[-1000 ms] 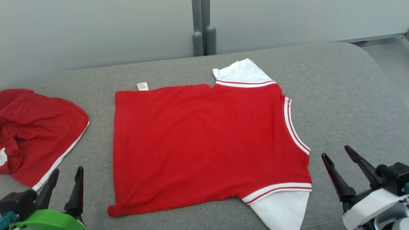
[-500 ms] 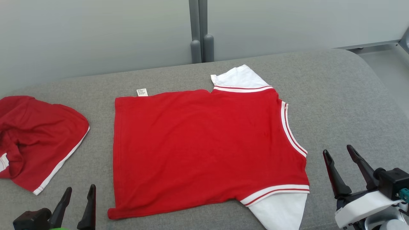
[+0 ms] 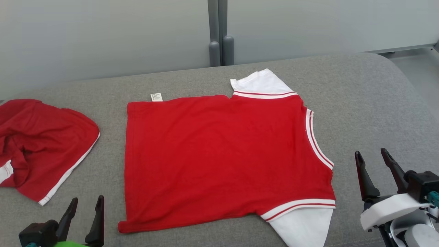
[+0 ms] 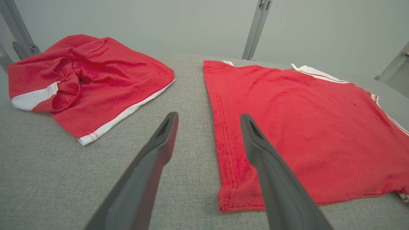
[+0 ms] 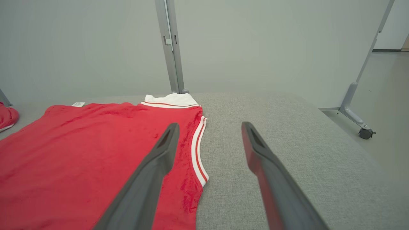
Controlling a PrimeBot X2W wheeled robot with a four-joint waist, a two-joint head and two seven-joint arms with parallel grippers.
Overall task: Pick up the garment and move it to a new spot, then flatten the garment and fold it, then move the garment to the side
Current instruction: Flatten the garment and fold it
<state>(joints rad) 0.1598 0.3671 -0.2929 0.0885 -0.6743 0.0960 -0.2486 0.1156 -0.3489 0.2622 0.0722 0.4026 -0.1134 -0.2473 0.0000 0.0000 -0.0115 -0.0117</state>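
Observation:
The garment (image 3: 219, 154) is a red T-shirt with white sleeves and striped trim, spread flat in the middle of the grey padded surface (image 3: 360, 89). A white label pokes out at its far hem. My left gripper (image 3: 87, 198) is open at the lower left, just left of the shirt's near hem corner and apart from it. In the left wrist view the left gripper (image 4: 208, 115) straddles the hem edge of the garment (image 4: 303, 127). My right gripper (image 3: 371, 151) is open beside the collar side, empty. In the right wrist view the right gripper (image 5: 210, 124) hovers by the striped neckline of the garment (image 5: 80, 153).
A second red garment (image 3: 37, 144) with white trim lies crumpled at the left end of the surface. A grey post (image 3: 217, 31) stands behind the far edge against a pale wall. The surface rounds off at the right, with floor and a wheeled frame foot (image 5: 364, 132) beyond.
The head camera has shifted slightly. My left gripper has drawn back toward me and nearer the shirt's hem. The right gripper has moved a little forward. The shirt lies as before.

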